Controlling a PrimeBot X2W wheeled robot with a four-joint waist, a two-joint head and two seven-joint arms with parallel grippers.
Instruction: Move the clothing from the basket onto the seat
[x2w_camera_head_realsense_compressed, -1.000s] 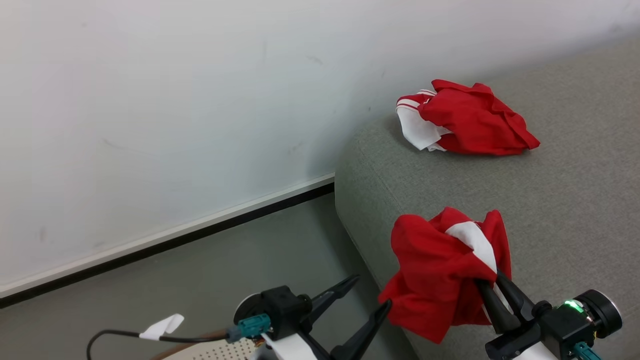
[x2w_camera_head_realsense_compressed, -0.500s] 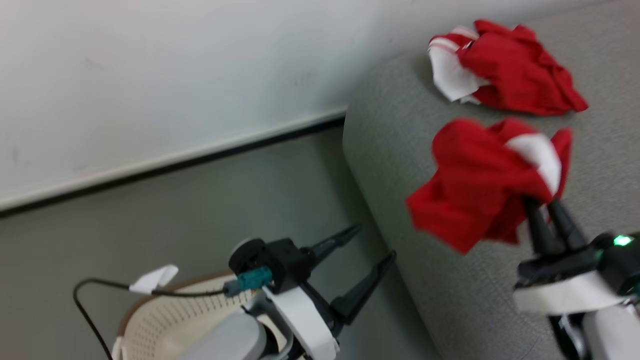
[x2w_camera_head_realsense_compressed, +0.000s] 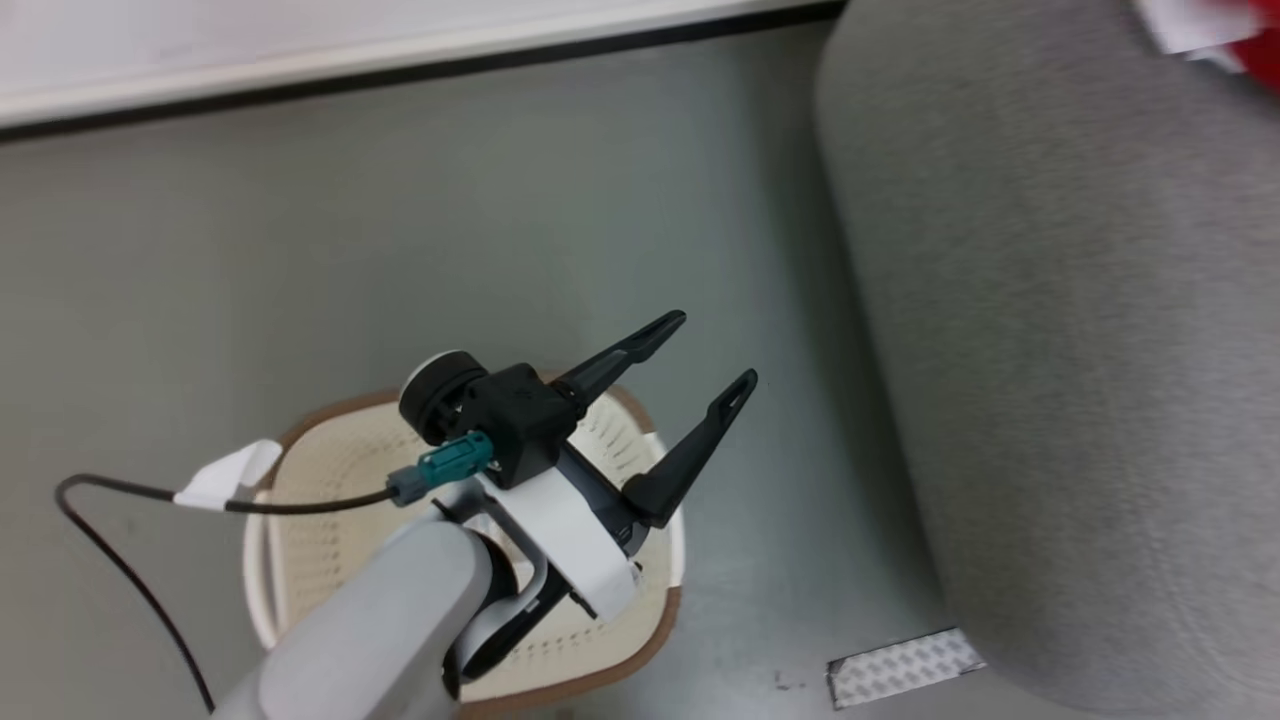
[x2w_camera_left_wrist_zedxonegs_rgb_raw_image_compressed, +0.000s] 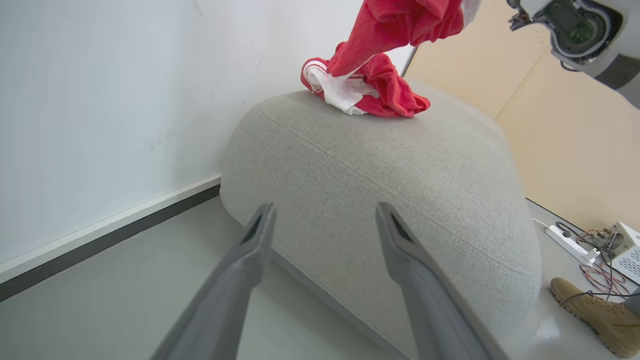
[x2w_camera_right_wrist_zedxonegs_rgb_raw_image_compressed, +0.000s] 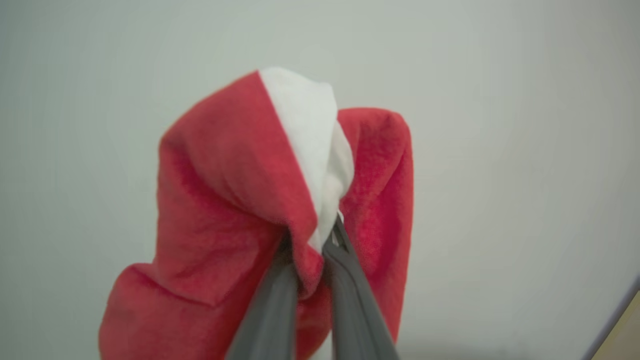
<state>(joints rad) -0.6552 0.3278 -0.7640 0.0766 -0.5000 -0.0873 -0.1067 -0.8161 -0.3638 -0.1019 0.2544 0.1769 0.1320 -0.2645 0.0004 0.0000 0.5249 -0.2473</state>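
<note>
Right wrist view: the held garment (x2w_camera_right_wrist_zedxonegs_rgb_raw_image_compressed: 240, 200), red with a white panel, is pinched in the right gripper (x2w_camera_right_wrist_zedxonegs_rgb_raw_image_compressed: 312, 245). The jaws are clamped tight on a fold, and the fabric drapes over both fingertips against a pale wall (x2w_camera_right_wrist_zedxonegs_rgb_raw_image_compressed: 500, 150).

Left wrist view adds the location. This garment hangs above the far edge of the seat (x2w_camera_left_wrist_zedxonegs_rgb_raw_image_compressed: 400, 175), and its lower end overlaps the second garment (x2w_camera_left_wrist_zedxonegs_rgb_raw_image_compressed: 380, 90), which lies crumpled on the seat top at that far edge, next to the wall. Contact between the two garments cannot be determined. The left gripper (x2w_camera_left_wrist_zedxonegs_rgb_raw_image_compressed: 325, 210) has its jaws spread wide with nothing between them, and it points at the seat's near rounded edge. A power strip (x2w_camera_left_wrist_zedxonegs_rgb_raw_image_compressed: 570, 245) and a tan boot (x2w_camera_left_wrist_zedxonegs_rgb_raw_image_compressed: 595, 310) sit past the seat's right edge.

Head view adds the basket (x2w_camera_head_realsense_compressed: 310, 500), standing on the floor (x2w_camera_head_realsense_compressed: 500, 200) near the seat's left edge but apart from it. The left gripper hangs over the basket's rim on the seat side. A patterned strip (x2w_camera_head_realsense_compressed: 905, 665) lies on the floor at the seat's near corner. A blurred red-and-white patch marks the seat's far edge.
</note>
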